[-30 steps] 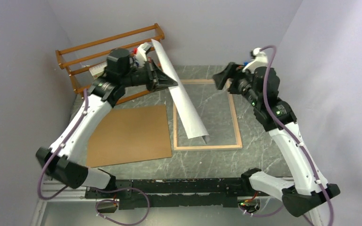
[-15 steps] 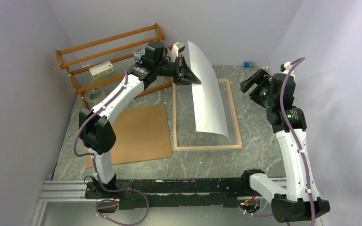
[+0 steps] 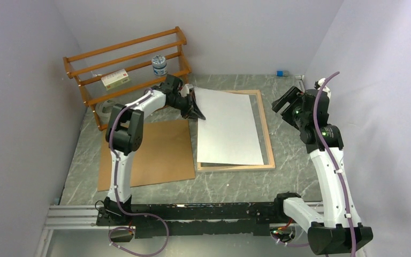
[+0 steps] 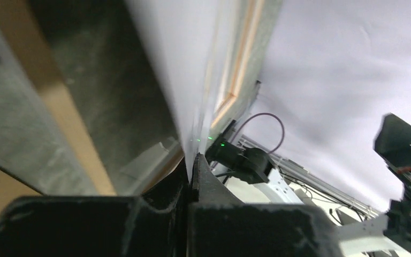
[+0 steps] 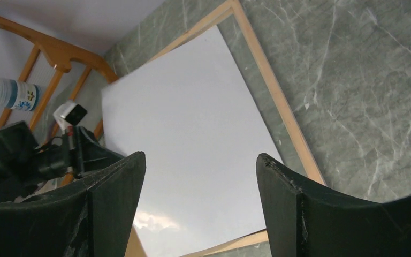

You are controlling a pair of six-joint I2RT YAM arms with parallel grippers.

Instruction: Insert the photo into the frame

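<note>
Grey tabletop (image 3: 291,174) under frame (image 3: 267,136), lilac walls (image 3: 246,32)

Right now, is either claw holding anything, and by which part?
The left gripper pinches the photo by its left edge, near the middle. The right gripper is open, holding nothing.

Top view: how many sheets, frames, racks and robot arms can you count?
Sheets: 2, the white-backed rectangular photo and the brown hardboard sheet.
Frames: 1, the pale wood rectangular picture frame.
Racks: 1, the orange-brown slatted wooden rack.
Robot arms: 2, left arm and right arm.
Total: 6.
</note>
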